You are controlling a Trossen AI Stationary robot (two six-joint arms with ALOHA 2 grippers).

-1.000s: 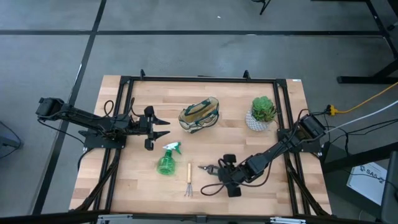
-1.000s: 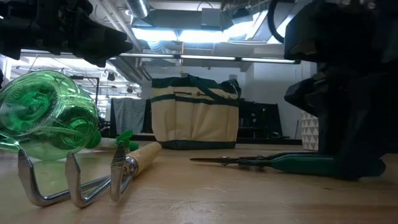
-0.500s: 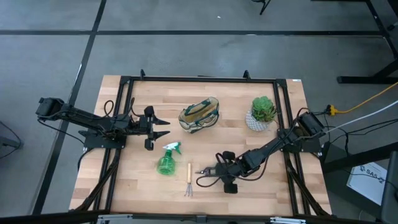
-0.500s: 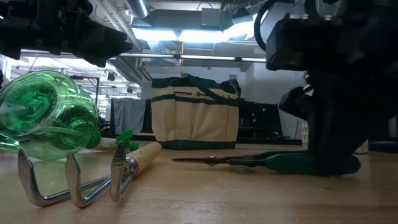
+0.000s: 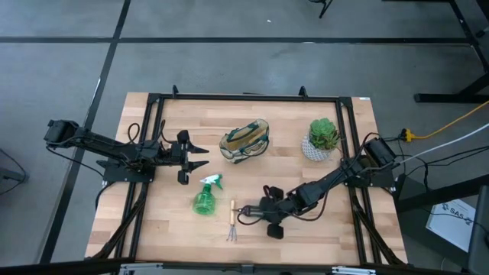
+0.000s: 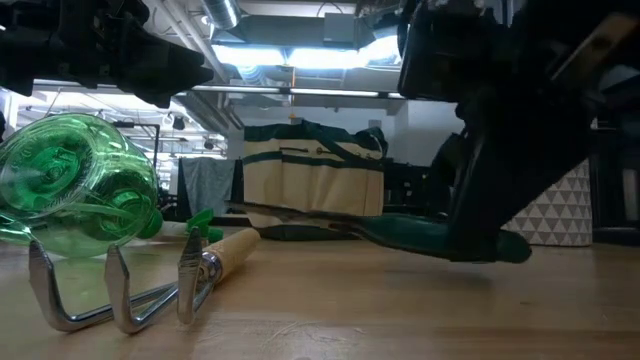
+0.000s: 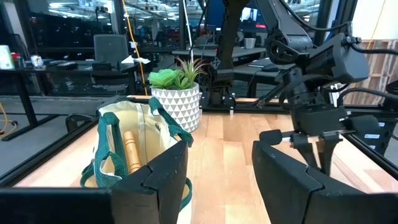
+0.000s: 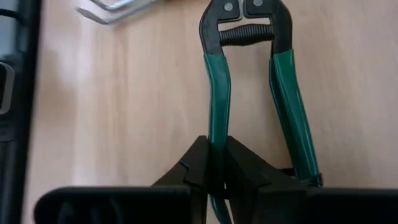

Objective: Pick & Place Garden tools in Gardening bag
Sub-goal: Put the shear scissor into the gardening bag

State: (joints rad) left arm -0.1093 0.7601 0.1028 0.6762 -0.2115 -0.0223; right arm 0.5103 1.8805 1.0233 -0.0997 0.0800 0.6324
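Note:
The black pruning shears (image 8: 249, 68) with green handles hang just above the table at the near middle, with my right gripper (image 8: 216, 155) shut on one handle. The wooden-handled rake (image 5: 231, 221) and the green spray bottle (image 5: 205, 197) lie on their sides on the table to the shears' left. The beige gardening bag (image 5: 245, 141) stands upright at the far middle, and a wooden handle (image 7: 129, 152) sticks up inside it. My left gripper (image 5: 202, 156) waits open and level, left of the bag. My right gripper pinches one green handle (image 8: 214, 134) of the shears between its two fingers, toward the handle's free end. The other handle (image 8: 292, 118) stays free beside the fingers. The fingers slant down from the table's right and lie along the shears. The shears hang clear, blade end (image 6: 290, 212) tipped up toward the left.
A potted plant (image 5: 324, 137) in a white patterned pot stands at the far right, beside the bag. The rake's tines (image 6: 110, 290) point toward the table's near edge. A black frame rail (image 5: 244, 98) runs round the table.
My right gripper has moved toward the table's left edge and rolled a little. The shears first slid left along the table with it, then came up off the wood with the blade end tipped upward.

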